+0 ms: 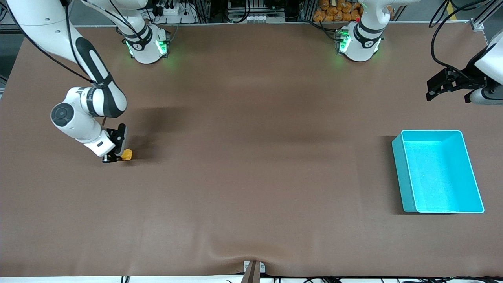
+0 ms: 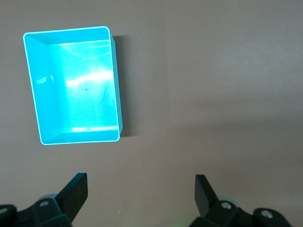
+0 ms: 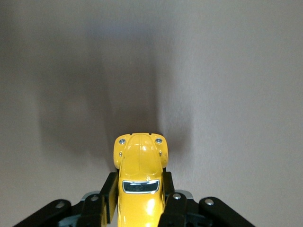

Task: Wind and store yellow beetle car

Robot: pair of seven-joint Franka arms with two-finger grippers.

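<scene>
The yellow beetle car is a tiny yellow toy down at the brown table near the right arm's end. My right gripper is shut on it, fingers against both its sides. In the right wrist view the car fills the space between the black fingers, its nose pointing away over the table. The turquoise bin stands empty toward the left arm's end. My left gripper is open and empty, held high above the table's edge; its wrist view shows the bin below and its own gripper.
The brown mat covers the whole table. A small bracket sits at the table edge nearest the front camera. Both arm bases stand along the edge farthest from that camera.
</scene>
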